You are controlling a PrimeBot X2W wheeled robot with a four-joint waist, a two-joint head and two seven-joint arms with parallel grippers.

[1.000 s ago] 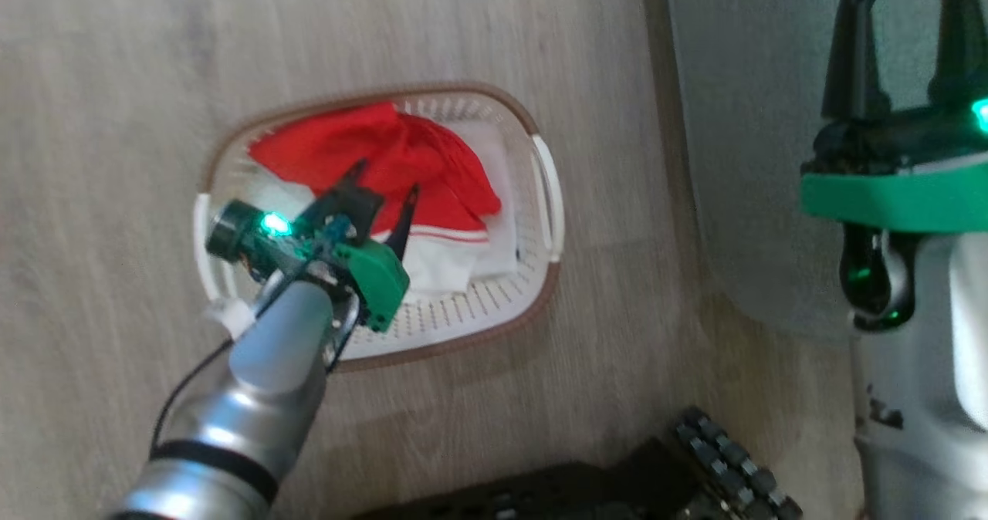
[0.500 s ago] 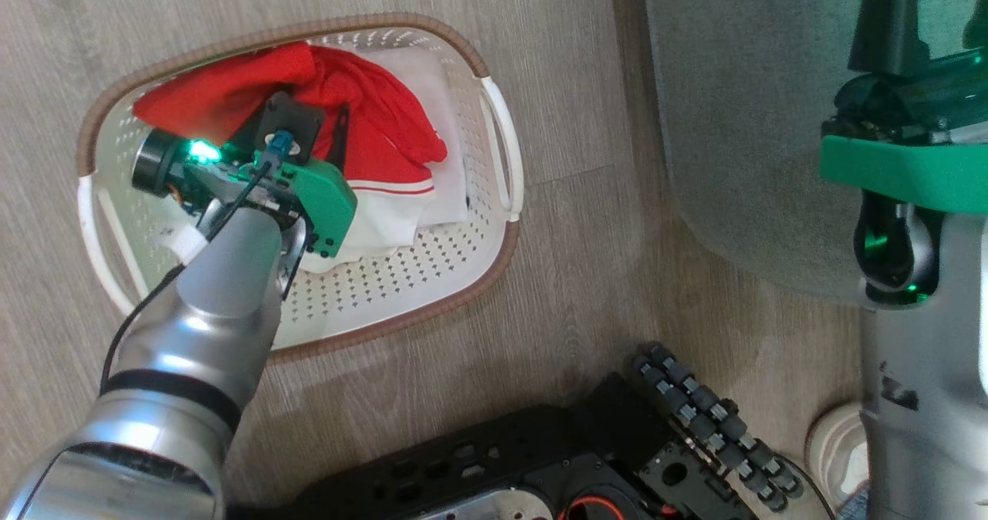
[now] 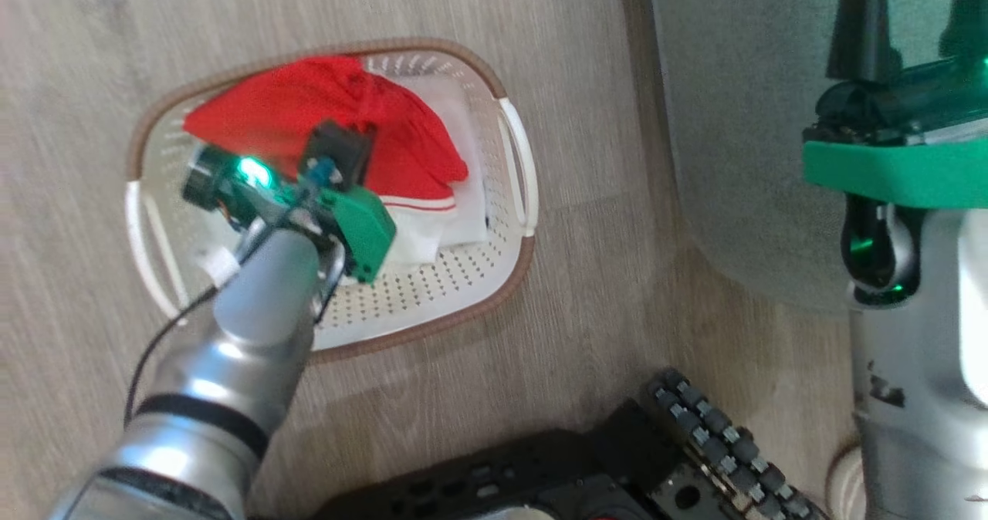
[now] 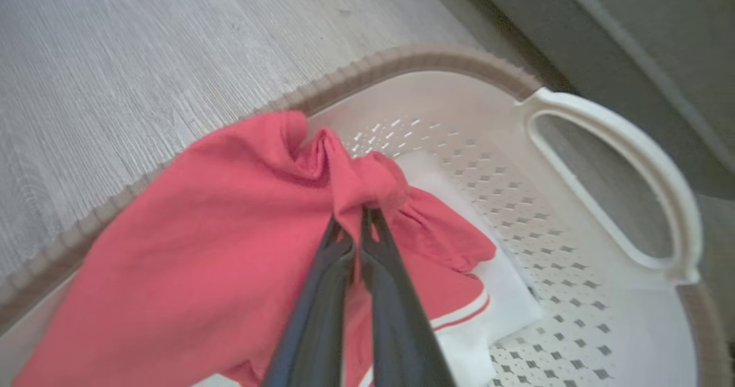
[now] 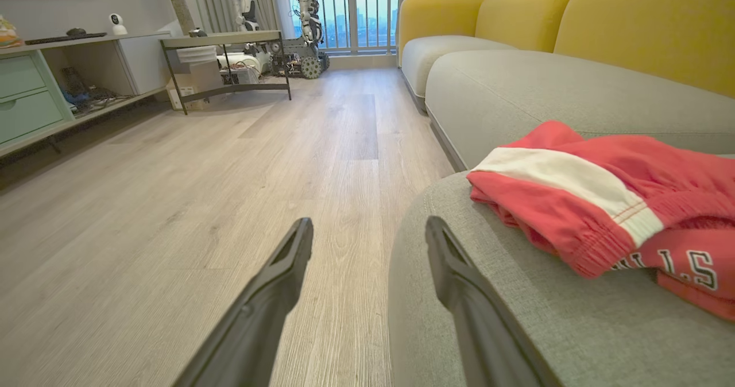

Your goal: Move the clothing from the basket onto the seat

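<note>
L gripper (image 4: 351, 217) was down in the basket (image 3: 432, 333), its 2 fingers pinched closed on a bunched fold of the red jersey (image 4: 218, 232). The jersey lay inside the basket over a white liner (image 4: 508, 286), its far edge reaching the brown rim. The basket sat on the wood floor (image 3: 571, 396), near the seat (image 3: 733, 119) but apart from it. R gripper (image 5: 368, 226) hung at the seat's edge w/ jaws spread wide, holding nothing. 1 pair of red shorts (image 5: 574, 197) w/ a white stripe lay on the seat just beside it.
</note>
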